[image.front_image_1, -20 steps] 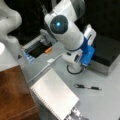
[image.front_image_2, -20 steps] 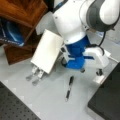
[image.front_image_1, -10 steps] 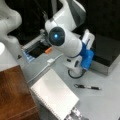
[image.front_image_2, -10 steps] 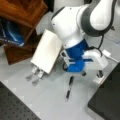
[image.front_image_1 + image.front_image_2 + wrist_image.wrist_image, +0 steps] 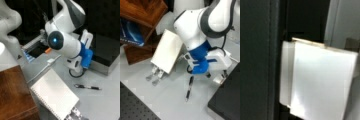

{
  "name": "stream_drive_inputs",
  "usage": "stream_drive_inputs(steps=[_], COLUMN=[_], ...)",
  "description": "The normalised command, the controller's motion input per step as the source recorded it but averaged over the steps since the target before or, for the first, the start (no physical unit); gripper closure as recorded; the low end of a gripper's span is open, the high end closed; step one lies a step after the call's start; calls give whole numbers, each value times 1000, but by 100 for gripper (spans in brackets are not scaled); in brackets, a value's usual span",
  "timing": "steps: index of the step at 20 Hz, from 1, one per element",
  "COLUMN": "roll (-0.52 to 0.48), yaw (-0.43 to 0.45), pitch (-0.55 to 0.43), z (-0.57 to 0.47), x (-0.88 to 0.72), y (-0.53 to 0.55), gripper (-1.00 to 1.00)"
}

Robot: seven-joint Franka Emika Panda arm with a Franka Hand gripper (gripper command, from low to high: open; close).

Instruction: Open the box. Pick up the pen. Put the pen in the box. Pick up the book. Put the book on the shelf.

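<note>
Arm swung lower toward box (image 5: 105,53), slim black pen (image 5: 87,87) on grey tabletop (image 5: 105,105), jaws' state unclear

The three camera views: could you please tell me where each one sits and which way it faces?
A front view: raised, looking down on the grey table, shelf at its left, box at its right; arm mid-frame.
A front view: raised, roughly a quarter turn round, shelf top left, box bottom right; arm and gripper beside the box.
Wrist view: close on a dark surface and an unidentifiable pale block.
Shared: both front views show book and pen on the table.
</note>
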Motion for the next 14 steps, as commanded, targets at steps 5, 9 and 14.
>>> stream_drive_inputs(steps=[5, 9, 14], roll=[279, 302, 274], yaw=[-50, -51, -31], pitch=[-80, -65, -59], z=[-212, -139, -65], x=[-10, 24, 43], y=[23, 62, 72], gripper=[-100, -100, -100])
